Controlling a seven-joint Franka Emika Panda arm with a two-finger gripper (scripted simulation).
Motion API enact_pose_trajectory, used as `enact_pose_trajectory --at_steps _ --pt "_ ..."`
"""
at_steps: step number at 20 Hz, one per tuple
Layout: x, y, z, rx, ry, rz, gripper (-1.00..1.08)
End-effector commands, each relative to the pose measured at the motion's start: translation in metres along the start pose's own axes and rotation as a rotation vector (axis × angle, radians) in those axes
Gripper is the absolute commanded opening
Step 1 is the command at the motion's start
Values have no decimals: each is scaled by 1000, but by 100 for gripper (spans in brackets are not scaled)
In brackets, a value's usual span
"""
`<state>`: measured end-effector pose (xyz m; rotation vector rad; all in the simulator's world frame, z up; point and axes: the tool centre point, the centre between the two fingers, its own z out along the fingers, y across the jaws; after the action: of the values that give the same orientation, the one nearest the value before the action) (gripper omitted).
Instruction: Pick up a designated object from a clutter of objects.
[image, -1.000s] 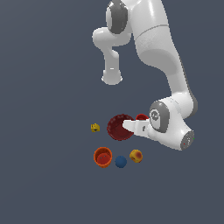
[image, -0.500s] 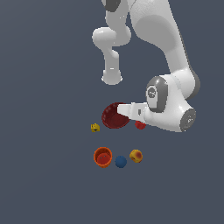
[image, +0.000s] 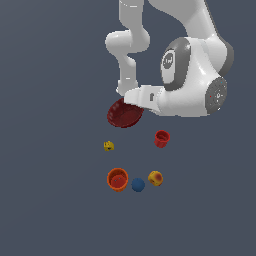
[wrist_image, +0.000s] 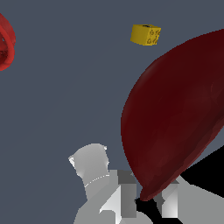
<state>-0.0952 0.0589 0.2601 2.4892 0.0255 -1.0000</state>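
The dark-red bowl hangs tilted in the air above the other items, pinched at its rim by my gripper. The wrist view shows its smooth underside filling much of the picture's right side, with my gripper shut on its lower edge, one finger on each side of the rim. The clutter lies below on the floor: a small red cup, a tiny yellow block, an orange cup, a blue ball and a yellow-red ball.
The arm's white base column stands behind the bowl. My wrist and forearm loom over the exterior view's right. The yellow block and an edge of the red cup show in the wrist view.
The gripper has risen with the bowl held in it, lifting it off the floor and tilting it. The rest of the clutter has stayed in place.
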Motion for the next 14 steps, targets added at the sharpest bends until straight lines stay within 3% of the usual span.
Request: enact_pose_trajectory --at_steps 1,8,14 --pt "-22 17 -7 1 0 1 -100" --pt "-70 56 -25 1 0 1 -100" --pt "-94 76 -34 0 0 0 -100"
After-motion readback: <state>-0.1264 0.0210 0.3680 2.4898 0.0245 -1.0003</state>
